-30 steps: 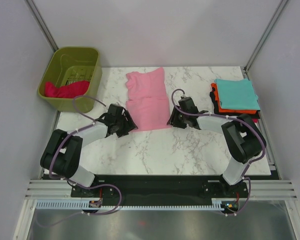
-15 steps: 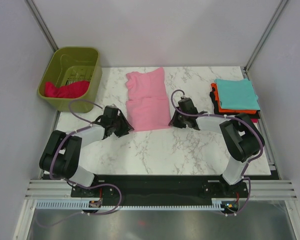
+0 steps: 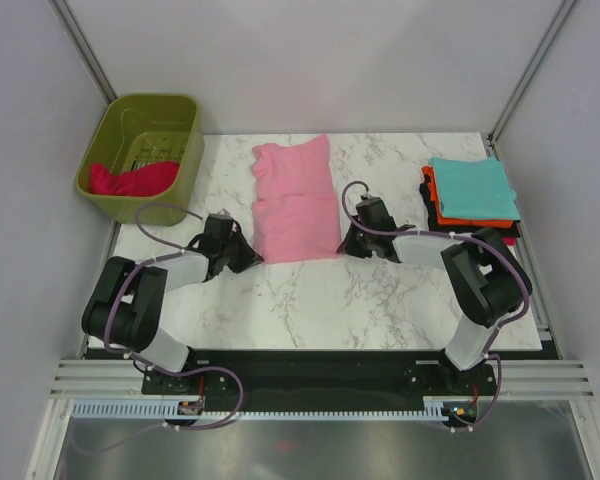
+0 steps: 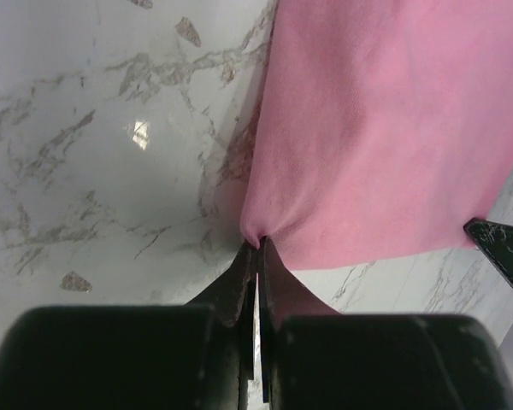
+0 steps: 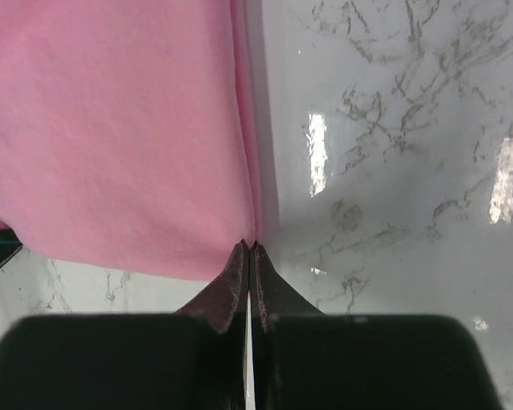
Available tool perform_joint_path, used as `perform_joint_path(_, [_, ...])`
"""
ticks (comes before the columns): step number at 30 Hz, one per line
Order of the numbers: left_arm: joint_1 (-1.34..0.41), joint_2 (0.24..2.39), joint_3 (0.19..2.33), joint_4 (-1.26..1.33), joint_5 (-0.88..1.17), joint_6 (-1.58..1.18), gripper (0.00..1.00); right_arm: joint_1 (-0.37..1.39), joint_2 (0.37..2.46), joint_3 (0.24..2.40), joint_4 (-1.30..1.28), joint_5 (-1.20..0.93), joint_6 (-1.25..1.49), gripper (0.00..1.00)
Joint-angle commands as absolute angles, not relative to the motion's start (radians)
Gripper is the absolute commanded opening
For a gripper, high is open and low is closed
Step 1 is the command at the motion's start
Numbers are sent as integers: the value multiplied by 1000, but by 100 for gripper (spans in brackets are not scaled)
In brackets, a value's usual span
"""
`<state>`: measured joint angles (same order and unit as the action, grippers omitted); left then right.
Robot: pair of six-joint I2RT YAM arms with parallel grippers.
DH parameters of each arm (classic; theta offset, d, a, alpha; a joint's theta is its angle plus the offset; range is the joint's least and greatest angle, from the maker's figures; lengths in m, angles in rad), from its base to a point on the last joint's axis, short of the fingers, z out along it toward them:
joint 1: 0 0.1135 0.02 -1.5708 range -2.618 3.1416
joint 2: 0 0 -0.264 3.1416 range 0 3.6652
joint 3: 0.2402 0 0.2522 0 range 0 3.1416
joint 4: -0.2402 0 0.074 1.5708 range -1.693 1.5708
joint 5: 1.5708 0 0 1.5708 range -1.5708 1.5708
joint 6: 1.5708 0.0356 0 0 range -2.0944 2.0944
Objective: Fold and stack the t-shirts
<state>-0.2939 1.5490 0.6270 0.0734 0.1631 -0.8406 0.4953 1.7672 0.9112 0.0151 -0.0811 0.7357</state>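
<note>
Left end effector point(image 3: 246, 257): fingers pressed together, pinching the light pink t-shirt point(image 3: 295, 200) at its 7 o'clock corner, with the cloth puckered at the tips. Right end effector point(image 3: 348, 243): likewise closed narrow, nipping the same shirt's doubled edge at its 5 o'clock corner. Both low, down at the surface.

Marble table point(image 3: 310, 300): bears all the rest.

Light pink t-shirt: lies flat from the table's centre toward 12 o'clock as a long strip, its near hem just between the two end effectors.

Olive-green basket point(image 3: 130, 208): sits at 10 o'clock, over the table's corner, well apart from the pink shirt.

Folded stack at 2 o'clock: teal t-shirt point(image 3: 472, 187) on top, orange t-shirt point(image 3: 430, 186) showing beneath along the 9 o'clock side, black t-shirt point(image 3: 427, 212) under that.

Crimson t-shirt point(image 3: 130, 180): lies bunched inside the basket, toward its 7 o'clock side.
</note>
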Motion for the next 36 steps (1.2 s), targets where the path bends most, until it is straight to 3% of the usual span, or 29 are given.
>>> perform_joint_path(1, [-290,1484,585,100,152,-831,2,523,1637,867,20,-64,723,0])
perform_joint_path(17, [-422,967,393,-115,256,-841,2,526,1254,634,-3,-147,727,0])
perform_joint_path(26, [-492,655,350,-265,299,-891,2,528,951,578,-158,-161,724,0])
perform_joint_path(36, [-453,799,558,-273,368,-873,2,526,1009,804,-245,-80,684,0])
